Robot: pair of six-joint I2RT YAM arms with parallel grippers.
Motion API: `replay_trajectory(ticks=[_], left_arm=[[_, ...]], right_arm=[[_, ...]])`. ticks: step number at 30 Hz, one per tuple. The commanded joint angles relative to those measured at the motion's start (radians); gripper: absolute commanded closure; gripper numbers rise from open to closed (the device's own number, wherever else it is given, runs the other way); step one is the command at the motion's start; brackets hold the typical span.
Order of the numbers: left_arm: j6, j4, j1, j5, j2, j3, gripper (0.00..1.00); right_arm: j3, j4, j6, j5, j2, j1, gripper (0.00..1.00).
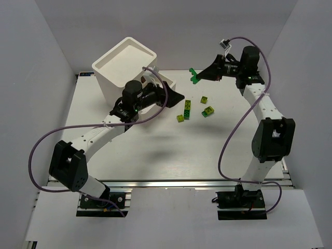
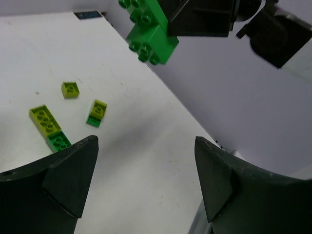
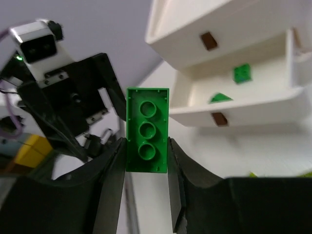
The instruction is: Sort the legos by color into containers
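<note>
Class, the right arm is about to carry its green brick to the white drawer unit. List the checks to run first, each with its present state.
1. The green brick sits squarely in the right gripper: ok.
2. The brick is raised off the table: ok.
3. A drawer is pulled out, with green pieces inside: ok.
4. The left gripper is open and empty: ok.
5. The left gripper is close beside that drawer; room to pass it: cannot tell.

White table (image 1: 171,150), seemingly aluminium rail (image 1: 176,183)
</note>
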Motion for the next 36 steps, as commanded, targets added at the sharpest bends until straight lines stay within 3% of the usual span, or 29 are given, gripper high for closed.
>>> replay_trajectory(ticks=[1,5,9,12,26,36], left_arm=[[0.130,0.026,-0.018,-0.086,0.008,0.091,0.10],[0.177,0.031,-0.027,-0.150,0.024,0.143,0.07],[0.008,0.257,-0.003,-0.129,0.008,0.071,0.05],[-0.075,0.331,-0.002,-0.107,0.018,0.046,0.02],[-0.490,0.451,0.016,0.002,0.199,0.204,0.02],[-0.574,0.546,0.045,-0.005,0.220,0.178,0.21]], right_arm=[[-0.074,0.728,0.697,-0.100,0.024,0.020,1.00],[-0.039,0.655,0.710,-0.053,0.015,0.043,1.00],[-0.002,0.652,0.734,-0.034,0.015,0.063,1.00],[0.011,0.666,0.747,-0.034,0.015,0.063,1.00],[-0.007,0.770,0.793,-0.047,-0.007,0.071,1.00],[-0.007,0.779,0.802,-0.054,-0.005,0.071,1.00]])
